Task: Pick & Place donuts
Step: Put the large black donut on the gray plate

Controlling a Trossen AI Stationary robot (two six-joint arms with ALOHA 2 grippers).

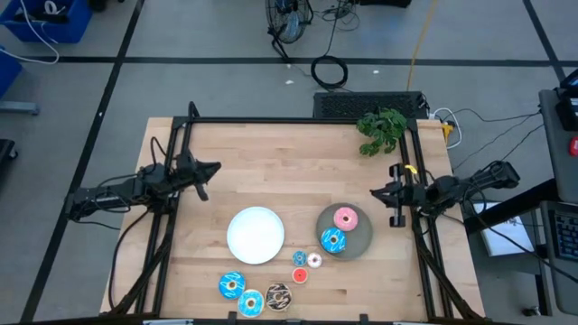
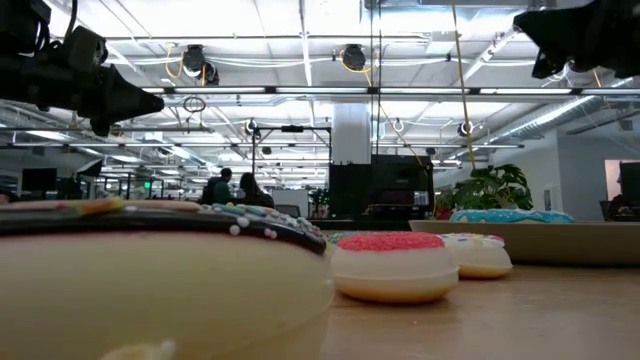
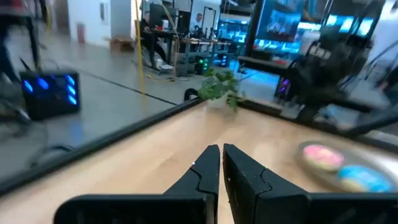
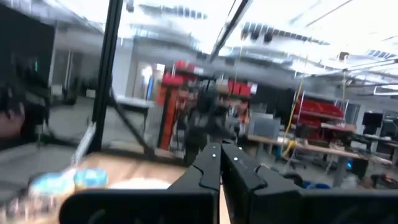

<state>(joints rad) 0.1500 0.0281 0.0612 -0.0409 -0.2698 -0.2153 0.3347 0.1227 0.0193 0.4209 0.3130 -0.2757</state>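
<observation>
A pink donut [image 1: 344, 218] and a blue-iced donut [image 1: 332, 240] lie on the grey plate [image 1: 359, 242]. A tiny red donut [image 1: 299, 259], a pale pink one [image 1: 314, 261] and a blue one [image 1: 299, 275] sit on the table near the white plate [image 1: 256, 235]. Two blue-iced donuts [image 1: 232, 286] [image 1: 250, 302] and a brown sprinkled donut [image 1: 278, 296] lie by the near edge. My left gripper [image 1: 215, 167] hovers shut over the table's left part; my right gripper [image 1: 373, 191] hovers shut at the right, beside the grey plate. In the left wrist view the shut fingers [image 3: 221, 151] point toward the plant sprig.
A green plant sprig [image 1: 381, 129] lies at the far right corner. Black frame rails [image 1: 298, 120] run along the table's far, left and right sides. Bare wood lies between the two grippers. People sit far off in the room [image 2: 232, 187].
</observation>
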